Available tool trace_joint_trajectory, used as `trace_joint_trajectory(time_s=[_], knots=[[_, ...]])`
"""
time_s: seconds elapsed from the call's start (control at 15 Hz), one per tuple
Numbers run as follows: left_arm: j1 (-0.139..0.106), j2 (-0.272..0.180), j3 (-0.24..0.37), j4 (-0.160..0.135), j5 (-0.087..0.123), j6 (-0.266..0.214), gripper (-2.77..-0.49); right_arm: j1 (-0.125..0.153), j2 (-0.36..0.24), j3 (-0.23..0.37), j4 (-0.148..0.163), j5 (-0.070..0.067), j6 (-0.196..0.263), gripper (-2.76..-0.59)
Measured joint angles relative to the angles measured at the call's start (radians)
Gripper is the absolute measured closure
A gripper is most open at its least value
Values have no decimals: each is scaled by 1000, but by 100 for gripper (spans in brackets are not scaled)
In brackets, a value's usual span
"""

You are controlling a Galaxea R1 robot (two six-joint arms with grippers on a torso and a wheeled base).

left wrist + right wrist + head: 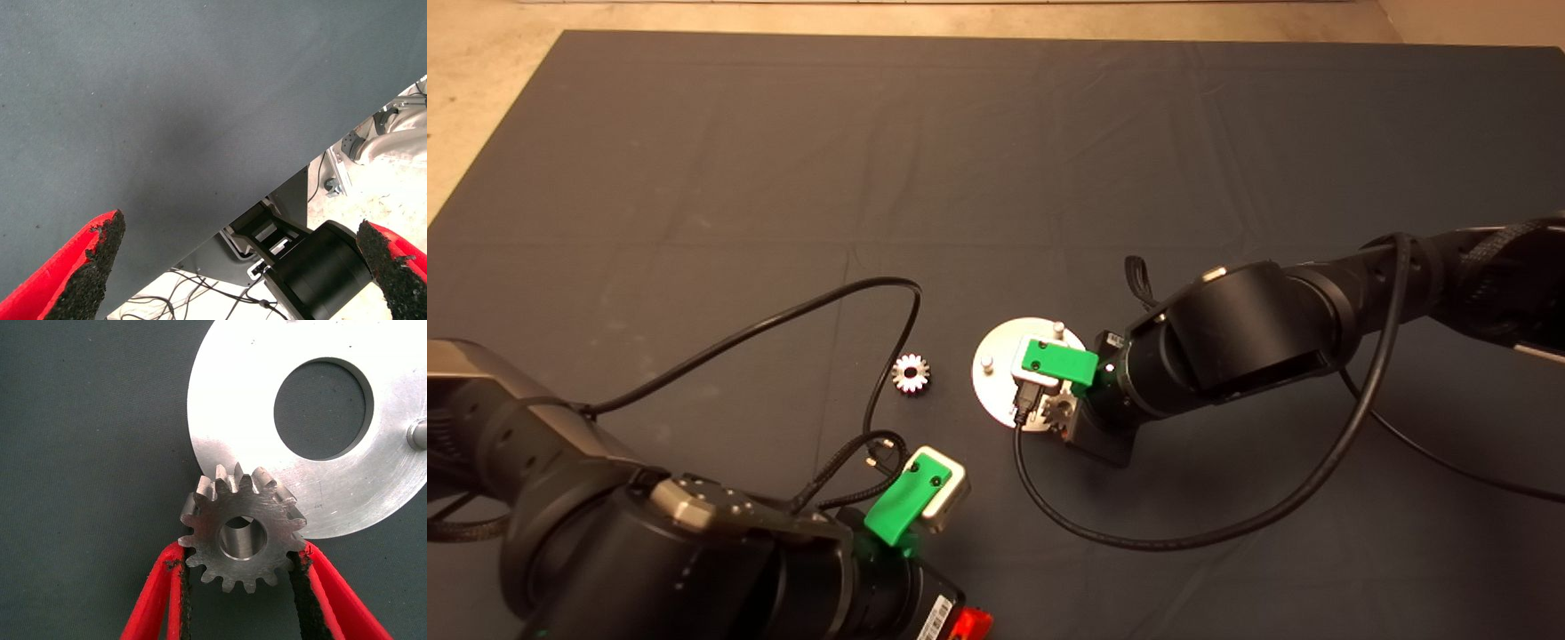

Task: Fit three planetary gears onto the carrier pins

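A robotics lab bench: dark mat [783, 178] under two cabled black arms (bare concrete floor [480, 89] beyond the mat).

Black arms, green camera mounts, red fingers [157, 600], black looping cables [1209, 524]

Setting: dark mat on a table, pale floor beyond.

Dark grey mat [996, 160] covers nearly all of the head view; faint fold creases cross it in a grid. Beige floor [480, 98] shows along the far edge and the far left corner. Left wrist view: past the mat's edge, light speckled floor [393, 200] with loose black cables [200, 300] and a metal frame on a caster [331, 187]. Lighting warm, even.
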Motion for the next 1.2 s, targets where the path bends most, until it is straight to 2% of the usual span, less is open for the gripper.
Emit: trace_joint_trajectory(time_s=[0.53, 1.2], knots=[[0, -1, 0, 0, 0, 0, -250, 0, 0, -16, 0, 1, -18, -83], [0, -3, 0, 0, 0, 0, -250, -1, 0, -16, 0, 1, -18, -84]])
